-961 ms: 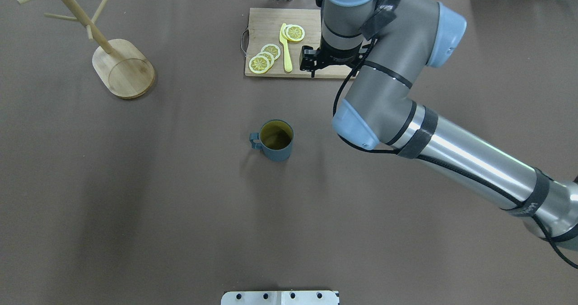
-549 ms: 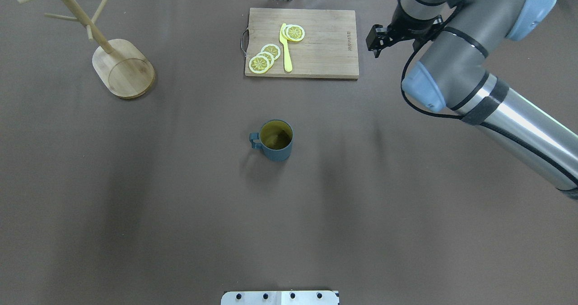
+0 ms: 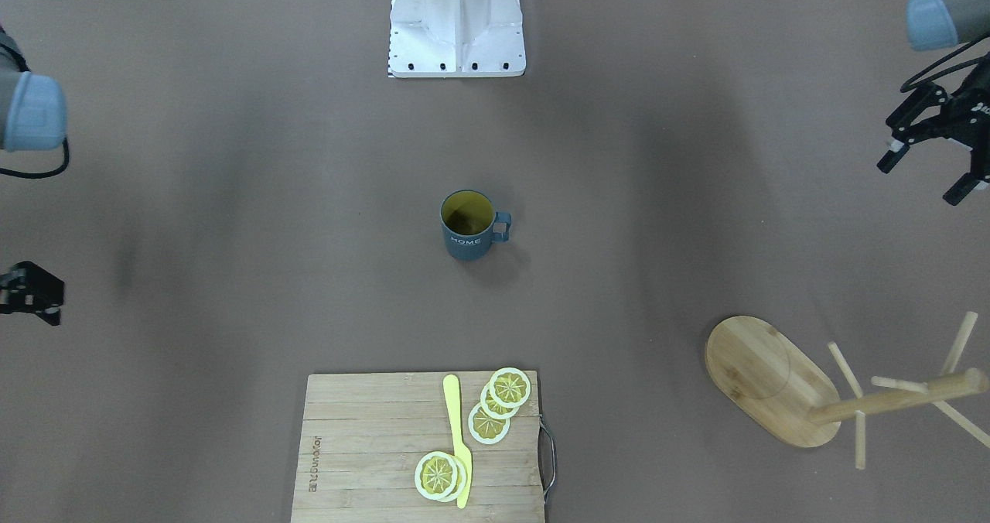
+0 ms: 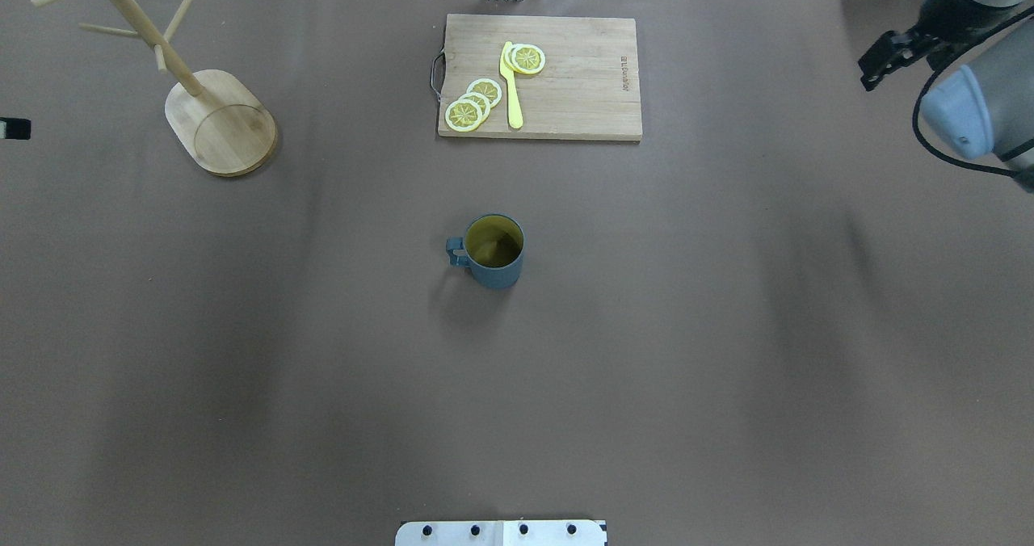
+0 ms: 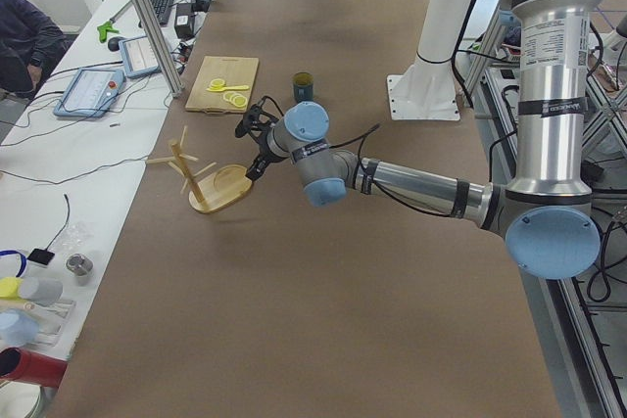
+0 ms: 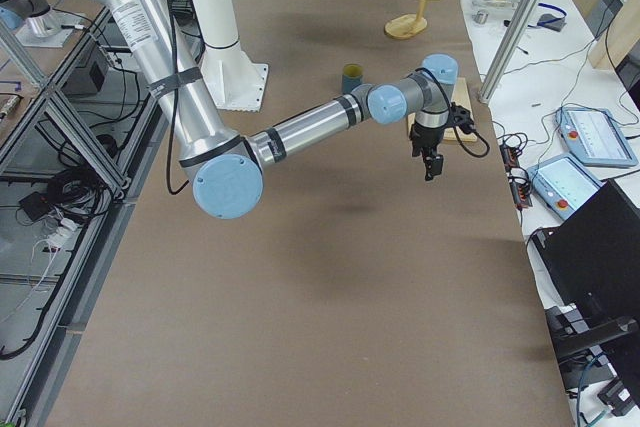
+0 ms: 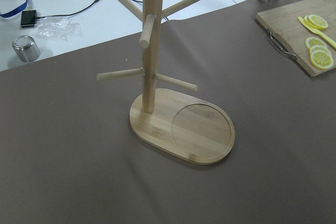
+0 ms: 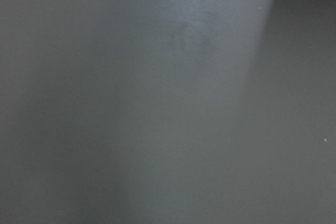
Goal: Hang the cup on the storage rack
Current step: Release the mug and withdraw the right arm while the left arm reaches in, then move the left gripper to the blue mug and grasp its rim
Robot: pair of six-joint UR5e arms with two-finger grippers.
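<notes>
At the middle of the worktop (image 4: 646,368), the cup (image 4: 494,267) is standing upright, its handle pointing toward the robot's left, and neither arm is touching it. The storage rack (image 4: 222,122) is standing well apart from it, at the far left. The left gripper (image 3: 920,180) is hovering near the rack, jaws spread wide and holding nothing. The right gripper (image 4: 879,60) is hanging over the far right edge; it is wide open.

Shot steeply down from opposite sides (overhead, front-facing), sharing the cup (image 4: 494,249); lengthwise from both ends; close from wrists.
</notes>
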